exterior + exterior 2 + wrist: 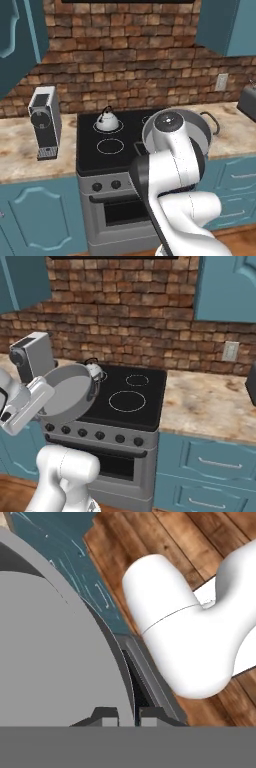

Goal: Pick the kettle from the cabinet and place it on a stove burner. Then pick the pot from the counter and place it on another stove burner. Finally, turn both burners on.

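The glossy black cooktop (145, 387) lies below and just beyond the gripper (127, 716), with the marbled counter (210, 401) running off to either side of it and well clear of the hand. Held up over the front right part of that cooktop is the pot (67, 392), a wide shallow grey pan with its open mouth facing up; in the left base view its rim (205, 131) curves around behind the robot's elbow, with one loop handle (213, 121) sticking out toward the right-hand counter. The gripper is clenched on the pot's rim: in the hand view the two dark fingertips (106, 717) sit close together with the thin grey wall of the pot pinched between them, the pan's broad grey side spreading away to the left. Farther from the hand, on the back left ring of the cooktop, stands the kettle (107, 120), upright, small and dome-shaped with its black arched handle; seen from the right it peeks out just past the pot's upper edge (94, 371). The front ring (110, 146) nearest the pot is bare.
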